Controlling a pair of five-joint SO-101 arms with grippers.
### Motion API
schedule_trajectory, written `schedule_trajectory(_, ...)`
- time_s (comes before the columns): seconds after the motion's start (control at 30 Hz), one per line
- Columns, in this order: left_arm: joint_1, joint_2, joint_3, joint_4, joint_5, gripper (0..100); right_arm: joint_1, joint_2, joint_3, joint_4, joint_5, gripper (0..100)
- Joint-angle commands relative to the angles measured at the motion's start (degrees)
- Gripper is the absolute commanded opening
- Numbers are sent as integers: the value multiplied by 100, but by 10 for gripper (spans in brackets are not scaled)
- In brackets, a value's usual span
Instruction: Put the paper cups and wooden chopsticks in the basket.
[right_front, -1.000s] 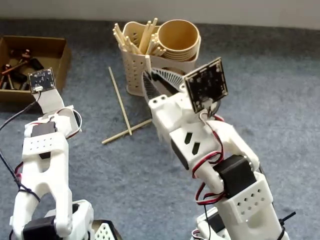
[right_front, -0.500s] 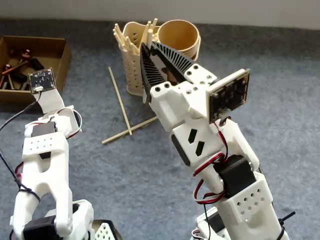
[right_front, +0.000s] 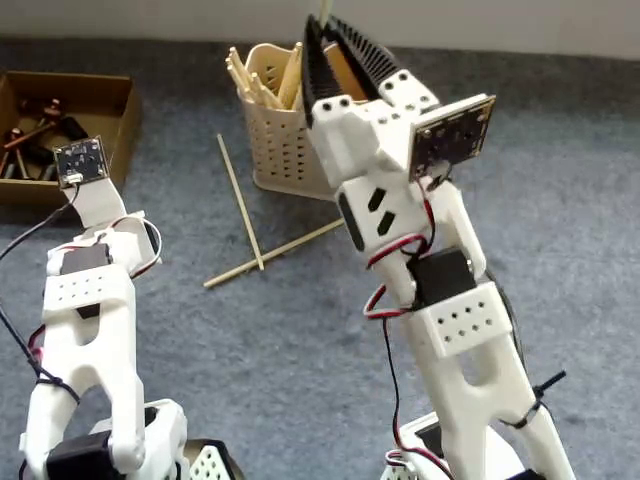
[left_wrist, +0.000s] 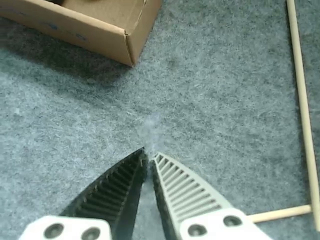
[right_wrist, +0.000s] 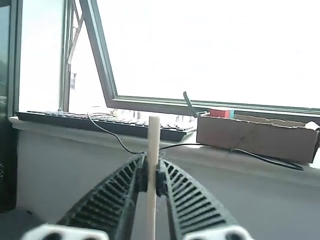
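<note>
My right gripper is raised, pointing upward above the cream basket, and is shut on a wooden chopstick. The right wrist view has the same chopstick upright between the shut fingers, against a window. Several chopsticks stand in the basket. The right arm covers the place where the paper cups stood. Two more chopsticks, one long and one slanted, lie crossed on the carpet left of the basket. My left gripper hovers shut and empty over the carpet, near those chopsticks.
A cardboard box with small parts sits at the far left; its corner is just ahead of the left gripper. Grey carpet covers the table. A wall runs along the far edge behind the basket.
The right arm has lifted and swung its gripper from already high at the basket to a little higher, now pointing upward with a chopstick in it. The left arm has kept still.
</note>
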Motion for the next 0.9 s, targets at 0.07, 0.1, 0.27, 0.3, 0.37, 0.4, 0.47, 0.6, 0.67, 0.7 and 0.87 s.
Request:
schedule_trajectory(0.07, -66, -171, -31, -114, -44, 5, 180, 259, -40, -1077, -44, 5)
schedule_trajectory(0.1, -66, -171, -31, -114, -44, 5, 180, 277, -40, -1200, -53, 5)
schedule_trajectory(0.27, -66, -171, -31, -114, -44, 5, 154, 558, -40, -1525, -53, 5)
schedule_trajectory(0.3, -66, -171, -31, -114, -44, 5, 154, 646, -40, -1560, -53, 5)
schedule_trajectory(0.37, -66, -171, -31, -114, -44, 5, 154, 866, -40, -1648, -53, 5)
schedule_trajectory(0.4, -66, -171, -31, -114, -44, 5, 154, 998, -40, -1701, -53, 5)
schedule_trajectory(0.47, -66, -171, -31, -114, -44, 5, 163, 1235, -4, -1745, -44, 5)
schedule_trajectory(0.6, -66, -171, -31, -114, -44, 5, 154, 1552, 171, -1341, -26, 5)
schedule_trajectory(0.67, -66, -171, -31, -114, -44, 5, 154, 1684, 286, -743, -44, 5)
schedule_trajectory(0.7, -66, -171, -31, -114, -44, 5, 154, 1736, 303, -462, -53, 5)
schedule_trajectory(0.87, -66, -171, -31, -114, -44, 5, 101, 1921, 347, 92, -53, 5)
